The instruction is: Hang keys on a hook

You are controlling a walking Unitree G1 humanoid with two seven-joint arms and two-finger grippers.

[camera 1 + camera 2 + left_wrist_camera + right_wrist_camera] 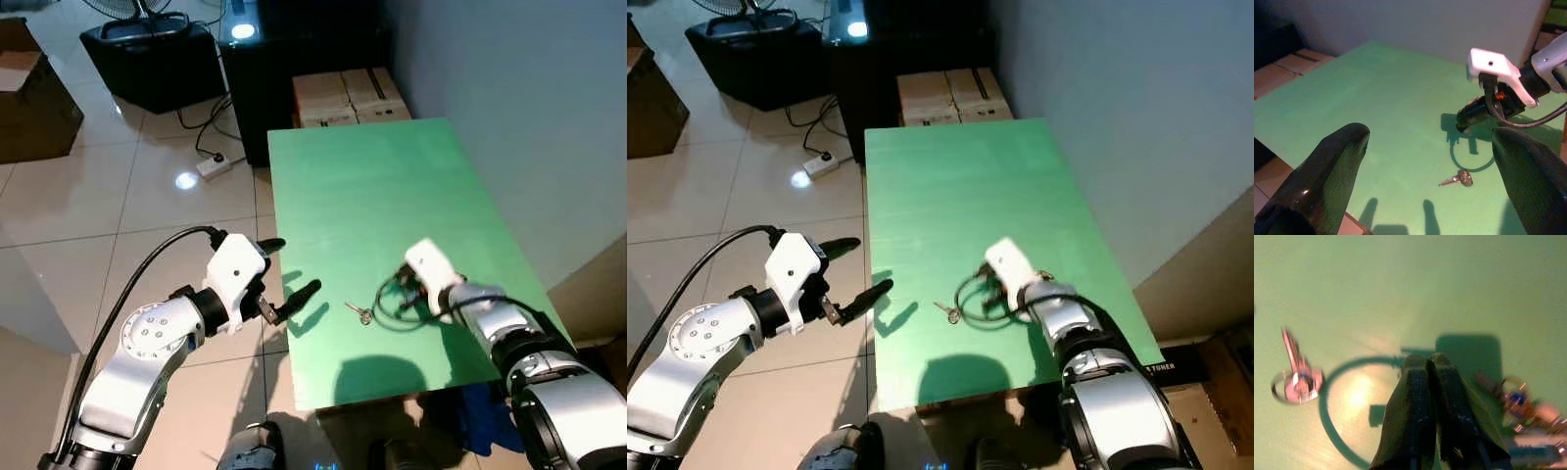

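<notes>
While right hand (pixel 1431 363) hovers clenched, left hand (pixel 291 266) spread, small silver key (pixel 361 312) lies flat.

Dim room, lamp glare on floor tiles (pixel 186 180), hard shadows on green table (pixel 392 176), blurred right wrist view.

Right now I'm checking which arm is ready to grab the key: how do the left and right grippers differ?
The left gripper is open, fingers spread wide; the right gripper is shut, fingers pressed together. The left gripper hovers at the edge of the green table, partly over the floor; the right gripper is over the table, low and close to the key. Both have black fingers and hold nothing.
</notes>
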